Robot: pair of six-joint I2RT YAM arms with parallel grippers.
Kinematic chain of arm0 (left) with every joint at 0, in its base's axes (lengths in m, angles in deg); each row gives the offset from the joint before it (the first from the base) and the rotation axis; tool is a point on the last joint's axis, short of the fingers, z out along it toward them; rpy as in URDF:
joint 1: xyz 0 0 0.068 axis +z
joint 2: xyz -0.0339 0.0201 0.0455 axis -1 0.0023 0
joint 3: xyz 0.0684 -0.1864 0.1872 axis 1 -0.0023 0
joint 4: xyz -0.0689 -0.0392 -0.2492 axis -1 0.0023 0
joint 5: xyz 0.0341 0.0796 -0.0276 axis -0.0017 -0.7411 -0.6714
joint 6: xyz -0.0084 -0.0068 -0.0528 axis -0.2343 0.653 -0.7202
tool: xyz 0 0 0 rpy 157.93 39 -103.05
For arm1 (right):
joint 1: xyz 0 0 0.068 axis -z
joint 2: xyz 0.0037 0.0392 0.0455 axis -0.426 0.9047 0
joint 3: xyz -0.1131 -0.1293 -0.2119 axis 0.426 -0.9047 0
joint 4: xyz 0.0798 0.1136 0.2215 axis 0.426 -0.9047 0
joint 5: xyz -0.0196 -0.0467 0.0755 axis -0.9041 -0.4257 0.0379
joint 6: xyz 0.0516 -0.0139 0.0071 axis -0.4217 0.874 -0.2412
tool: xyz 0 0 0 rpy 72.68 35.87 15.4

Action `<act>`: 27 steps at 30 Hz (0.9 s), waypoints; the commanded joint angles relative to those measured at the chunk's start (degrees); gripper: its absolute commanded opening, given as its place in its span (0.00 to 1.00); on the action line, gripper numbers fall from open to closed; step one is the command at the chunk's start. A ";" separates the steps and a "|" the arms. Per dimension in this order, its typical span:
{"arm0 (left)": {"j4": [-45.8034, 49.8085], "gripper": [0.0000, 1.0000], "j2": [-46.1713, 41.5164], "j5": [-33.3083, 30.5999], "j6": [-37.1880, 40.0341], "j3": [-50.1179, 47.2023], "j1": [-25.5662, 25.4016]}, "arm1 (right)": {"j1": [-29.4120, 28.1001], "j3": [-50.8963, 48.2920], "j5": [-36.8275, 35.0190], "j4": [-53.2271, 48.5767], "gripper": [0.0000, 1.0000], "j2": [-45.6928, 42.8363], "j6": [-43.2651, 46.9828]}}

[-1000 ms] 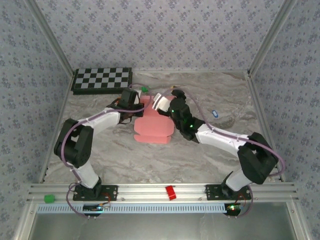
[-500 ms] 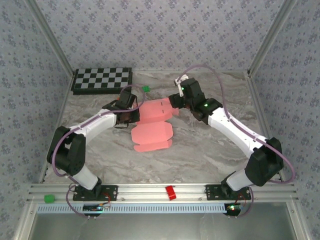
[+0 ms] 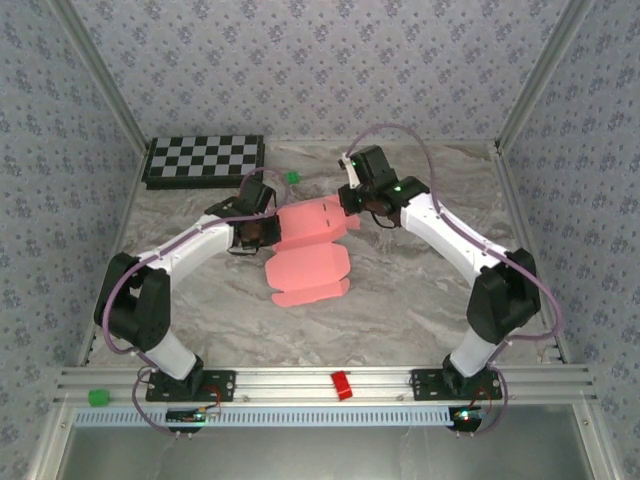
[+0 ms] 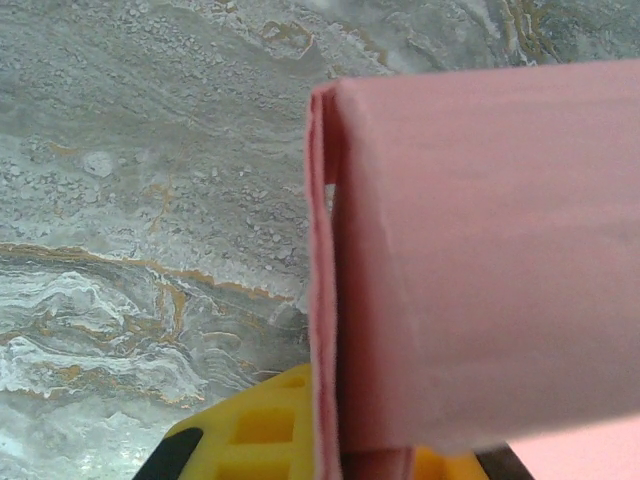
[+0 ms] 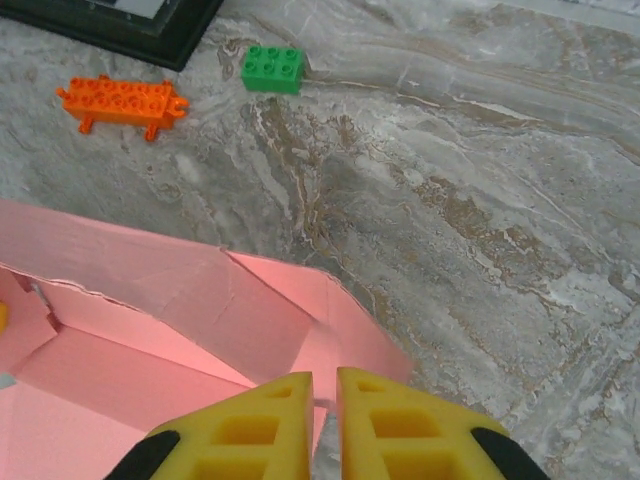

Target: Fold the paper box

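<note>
My right gripper, fingers nearly together, now sits off the mid-table paper box at its 2 o'clock corner. The left gripper pinches the 9 o'clock wall, so I judge the walls are going up.

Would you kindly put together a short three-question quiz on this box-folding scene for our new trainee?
1. True or false: the paper box lies completely flat on the table.
2. Which brick lies beside the orange piece? A) green B) blue C) white
3. Fill in: the ___ end effector is at the box's side nearer the checkerboard.
Key: 1 false, some of its walls stand raised; 2 A, the green brick; 3 left, the left end effector.
</note>
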 commanded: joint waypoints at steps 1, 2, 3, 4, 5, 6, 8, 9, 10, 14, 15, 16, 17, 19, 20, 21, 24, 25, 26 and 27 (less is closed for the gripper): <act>1.53 0.00 -0.07 1.70 -1.13 2.38 -0.31 | -0.08 3.54 -0.62 -2.64 0.11 2.59 -0.50; 1.48 0.00 -0.03 1.70 -1.28 2.38 -0.43 | -0.07 4.28 -0.88 -3.09 0.10 3.50 -0.65; 1.18 0.00 -0.07 1.99 -1.41 2.29 -0.36 | -0.18 4.75 -0.92 -3.31 0.10 4.09 -0.73; 1.13 0.00 -0.09 2.17 -1.40 2.30 -0.38 | -0.23 4.95 -0.92 -3.34 0.09 4.78 -0.74; 1.04 0.00 -0.01 2.26 -1.55 2.29 -0.41 | -0.23 5.20 -0.95 -3.56 0.09 5.39 -0.87; 1.00 0.00 0.00 2.28 -1.59 2.31 -0.36 | -0.40 5.39 -0.78 -3.76 0.08 6.08 -0.99; 0.89 0.00 0.00 2.23 -1.85 2.15 -0.36 | -0.48 5.57 -0.62 -3.96 0.08 6.89 -1.15; 0.63 0.00 -0.01 2.35 -2.01 2.02 -0.36 | -0.56 5.49 -0.59 -3.96 0.08 7.26 -1.28; 0.42 0.00 -0.01 2.41 -2.11 1.85 -0.41 | -0.66 5.42 -0.29 -4.06 0.08 7.52 -1.43; -0.36 0.00 0.16 3.10 -2.78 1.76 -0.38 | -0.82 5.14 1.69 -3.68 0.08 8.41 -2.09; -0.49 0.00 0.25 3.26 -3.04 1.76 -0.44 | -0.80 4.90 2.30 -3.32 0.08 8.51 -2.31; -0.71 0.00 0.33 3.60 -3.16 1.70 -0.41 | -0.83 4.64 2.92 -2.93 0.07 8.52 -2.31; -1.05 0.00 0.43 3.89 -3.31 1.67 -0.37 | -0.81 4.36 3.91 -2.44 0.07 8.52 -2.30; -1.55 0.00 0.44 4.30 -3.69 1.56 -0.44 | -0.71 3.69 6.11 -1.30 0.07 8.47 -2.82; -1.81 0.00 0.50 4.63 -3.87 1.46 -0.42 | -0.60 3.25 7.47 -0.59 0.06 8.36 -3.32; -2.01 0.00 0.55 4.95 -4.00 1.48 -0.38 | -0.66 2.75 8.74 0.37 0.06 8.26 -3.75; -2.79 0.00 0.64 5.66 -4.57 1.29 -0.36 | -0.40 1.44 12.02 2.79 0.06 7.99 -5.14; -2.90 0.00 0.65 5.91 -4.75 1.16 -0.36 | -0.29 1.13 12.78 3.41 0.05 7.99 -5.61; -3.15 0.00 0.70 6.17 -4.95 1.06 -0.36 | -0.11 0.81 13.86 4.00 0.05 7.99 -6.15; -3.41 0.00 0.71 6.41 -5.17 0.97 -0.41 | -0.05 0.68 15.00 4.43 0.05 7.99 -6.43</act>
